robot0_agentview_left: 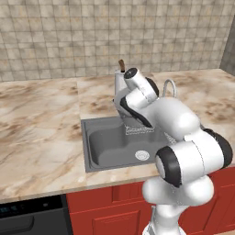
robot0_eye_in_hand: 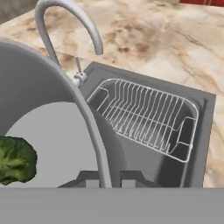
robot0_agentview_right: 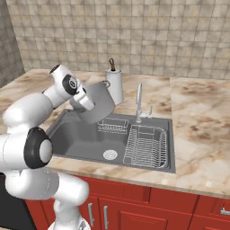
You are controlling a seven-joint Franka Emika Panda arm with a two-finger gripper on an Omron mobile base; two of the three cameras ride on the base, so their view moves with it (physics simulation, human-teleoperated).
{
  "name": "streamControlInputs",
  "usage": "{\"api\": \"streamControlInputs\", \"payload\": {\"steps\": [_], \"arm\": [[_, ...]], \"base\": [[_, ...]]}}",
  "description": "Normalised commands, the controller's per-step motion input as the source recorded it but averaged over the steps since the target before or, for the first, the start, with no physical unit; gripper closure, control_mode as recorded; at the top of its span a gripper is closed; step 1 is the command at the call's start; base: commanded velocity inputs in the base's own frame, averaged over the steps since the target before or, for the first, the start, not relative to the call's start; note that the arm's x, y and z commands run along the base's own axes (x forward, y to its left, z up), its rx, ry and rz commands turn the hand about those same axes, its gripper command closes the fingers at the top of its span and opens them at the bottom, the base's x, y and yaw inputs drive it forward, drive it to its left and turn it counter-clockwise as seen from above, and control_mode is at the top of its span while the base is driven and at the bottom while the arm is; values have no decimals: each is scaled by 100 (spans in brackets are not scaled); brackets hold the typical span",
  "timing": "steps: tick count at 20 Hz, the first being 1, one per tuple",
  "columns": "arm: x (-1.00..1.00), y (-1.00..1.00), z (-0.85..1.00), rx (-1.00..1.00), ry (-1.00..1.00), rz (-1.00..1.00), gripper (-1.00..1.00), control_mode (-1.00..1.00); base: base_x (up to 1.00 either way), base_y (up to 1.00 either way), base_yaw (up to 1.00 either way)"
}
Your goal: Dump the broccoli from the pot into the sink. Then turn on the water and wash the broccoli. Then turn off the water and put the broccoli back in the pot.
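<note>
While the pot hangs tilted over the sink, the scene reads as follows.

Gripper [robot0_eye_in_hand: 103, 177]: its 2 dark finger tips stand one on each side of the pot's rim, closed onto the thin wall; in the right base view the hand meets the pot at its upper left edge.

Pot [robot0_agentview_right: 96, 104]: large, round, grey metal, lifted clear of the counter and tipped steeply, its mouth facing up toward the arm and its base pointing down over the left part of the basin. 1 loop handle shows near its top in the right base view.

Broccoli [robot0_eye_in_hand: 15, 160]: 1 small green floret, inside the pot, lying against the pale inner surface at the left edge of the hand view.

Sink [robot0_agentview_left: 98, 149]: rectangular, dark grey, set into the marble counter [robot0_agentview_left: 41, 119], with a round drain [robot0_agentview_right: 110, 154] on the basin floor.

Wire racks: 1 large rack [robot0_agentview_right: 146, 145] fills the right part of the basin; 1 smaller rack [robot0_agentview_right: 113, 126] sits at the back, just under the pot.

Faucet [robot0_eye_in_hand: 65, 19]: curved chrome, behind the sink; no stream falls from its spout.

Paper-towel roll [robot0_agentview_right: 115, 85]: white, upright on the counter behind the sink, just beside the pot's upper edge in the right base view.

Cabinets [robot0_agentview_right: 148, 209]: red fronts below the counter.
</note>
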Motion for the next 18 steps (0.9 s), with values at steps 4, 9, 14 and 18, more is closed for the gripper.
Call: {"api": "streamControlInputs", "payload": {"steps": [4, 9, 14, 18], "arm": [[45, -25, 16, -7, 1, -15, 100, -100], [35, -13, 13, -20, 0, -13, 100, -100], [11, -4, 3, -30, 0, -9, 100, -100], [1, 0, 8, -31, 0, -2, 100, -100]], "base": [[0, 0, 0], [0, 0, 0], [0, 0, 0], [0, 0, 0]]}}
